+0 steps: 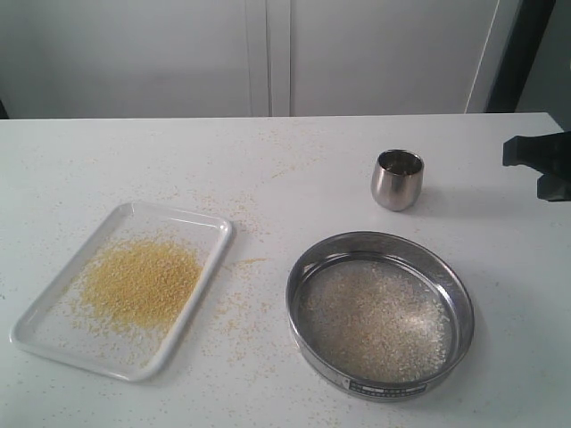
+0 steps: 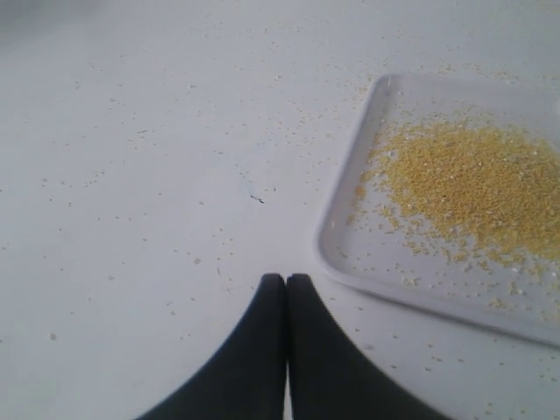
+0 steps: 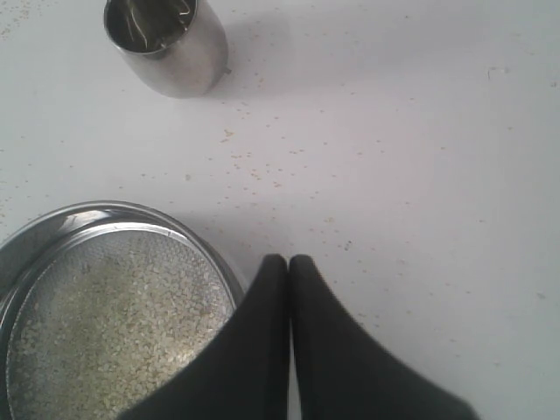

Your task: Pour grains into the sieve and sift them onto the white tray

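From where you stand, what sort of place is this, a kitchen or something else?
Likely a lab or test bench, not a home kitchen: a plain white table before flat pale panels, holding a steel sieve, a white tray of yellow grains and a small steel cup.

Shiny steel sieve [image 1: 381, 316], glossy white tray [image 1: 53, 343], polished metal cup [image 1: 397, 179].

exterior: above, whole table [image 1: 134, 160] | wrists: close, downward; share white tray [image 2: 343, 188], sieve [image 3: 87, 214]
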Action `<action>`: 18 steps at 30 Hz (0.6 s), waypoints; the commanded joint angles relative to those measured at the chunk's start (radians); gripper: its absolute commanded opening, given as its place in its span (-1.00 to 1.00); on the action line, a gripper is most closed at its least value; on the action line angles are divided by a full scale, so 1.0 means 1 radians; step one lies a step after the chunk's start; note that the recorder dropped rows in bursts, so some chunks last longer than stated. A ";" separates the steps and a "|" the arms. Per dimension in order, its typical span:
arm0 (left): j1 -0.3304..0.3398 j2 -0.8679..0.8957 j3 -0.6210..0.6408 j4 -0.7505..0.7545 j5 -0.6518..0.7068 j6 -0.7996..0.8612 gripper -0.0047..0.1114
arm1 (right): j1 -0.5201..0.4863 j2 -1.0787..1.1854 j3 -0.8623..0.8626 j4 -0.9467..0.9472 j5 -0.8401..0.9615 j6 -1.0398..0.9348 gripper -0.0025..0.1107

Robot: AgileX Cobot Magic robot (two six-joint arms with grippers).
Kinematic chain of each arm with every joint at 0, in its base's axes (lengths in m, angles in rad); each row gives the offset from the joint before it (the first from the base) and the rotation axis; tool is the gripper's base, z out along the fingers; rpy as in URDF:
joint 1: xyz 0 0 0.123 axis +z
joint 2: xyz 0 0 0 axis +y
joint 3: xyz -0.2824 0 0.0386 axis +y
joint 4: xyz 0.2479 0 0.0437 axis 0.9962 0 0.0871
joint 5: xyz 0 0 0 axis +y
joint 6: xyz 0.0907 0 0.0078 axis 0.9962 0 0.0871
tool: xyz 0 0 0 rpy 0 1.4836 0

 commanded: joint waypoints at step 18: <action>0.003 -0.005 0.005 -0.069 -0.004 0.077 -0.92 | -0.006 -0.007 0.004 -0.002 -0.006 0.000 -0.96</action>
